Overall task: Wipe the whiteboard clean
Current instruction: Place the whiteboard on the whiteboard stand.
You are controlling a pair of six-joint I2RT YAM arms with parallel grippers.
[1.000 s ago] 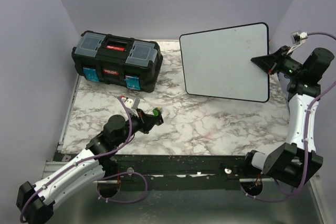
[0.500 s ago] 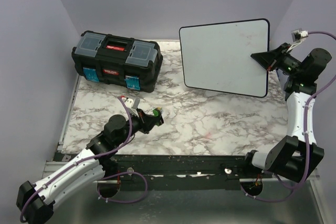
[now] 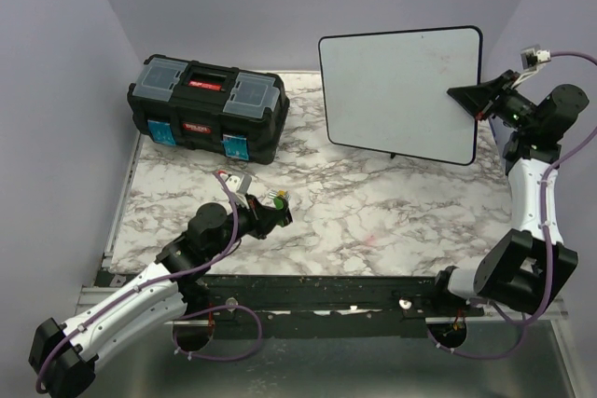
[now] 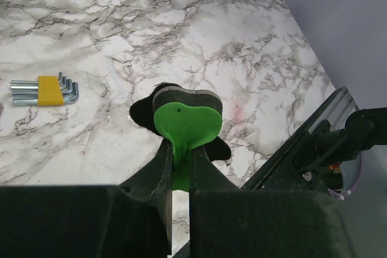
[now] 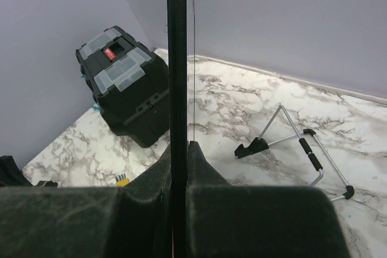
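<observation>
Top external, whiteboard (image 3: 396, 90) clamped in right tool (image 3: 457, 94)

The white-and-black left arm (image 3: 140, 305) reaches low and forward, its black left pincer (image 3: 277, 203) clamped tight on a green heart-shaped eraser (image 4: 184, 122). The right arm (image 3: 532, 202) stands raised, elbow low, and its right pincer (image 3: 478, 100) pinches the edge of the large white black-rimmed whiteboard (image 3: 401, 90) to its left.
</observation>
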